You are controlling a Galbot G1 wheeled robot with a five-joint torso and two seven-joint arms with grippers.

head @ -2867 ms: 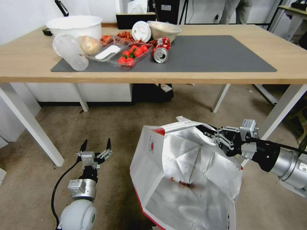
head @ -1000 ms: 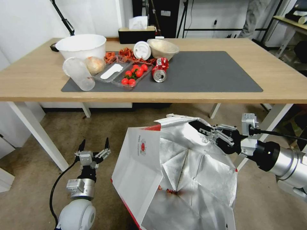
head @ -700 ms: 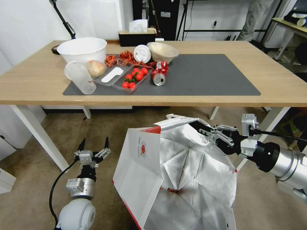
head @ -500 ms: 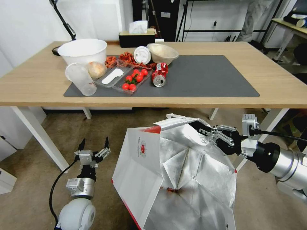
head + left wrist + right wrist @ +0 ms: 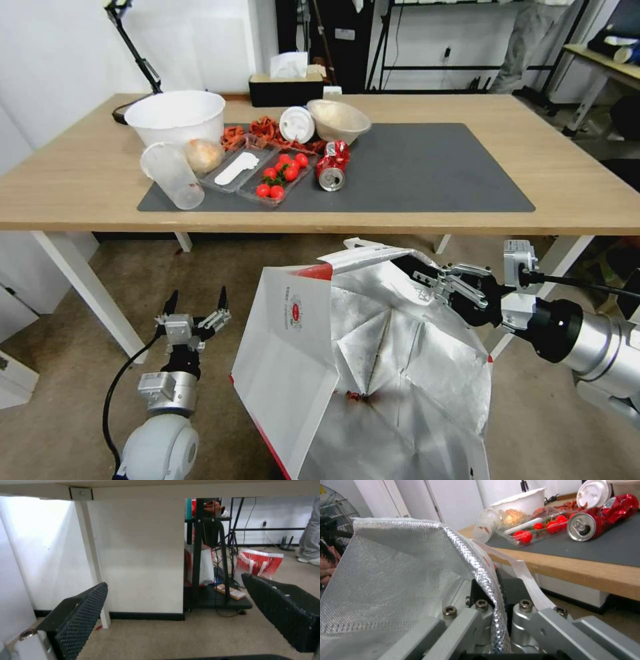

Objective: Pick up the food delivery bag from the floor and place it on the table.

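Right pincer: clamped on the foil rim of the food delivery bag.
Bag: hanging below it, mouth gaping, short of the worktop edge ahead.
Left pincer: spread wide, empty, low beside the bag.

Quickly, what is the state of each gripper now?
Left gripper: open, holding nothing, low above the floor.
Right gripper: shut on the food delivery bag rim.

Dark grey mat carries clutter at its left end: white bowl, tipped clear cup, cherry tomatoes in a clear tray, crushed red can on its side. Beige bowl and white lid near the mat's far edge. Tissue box behind.
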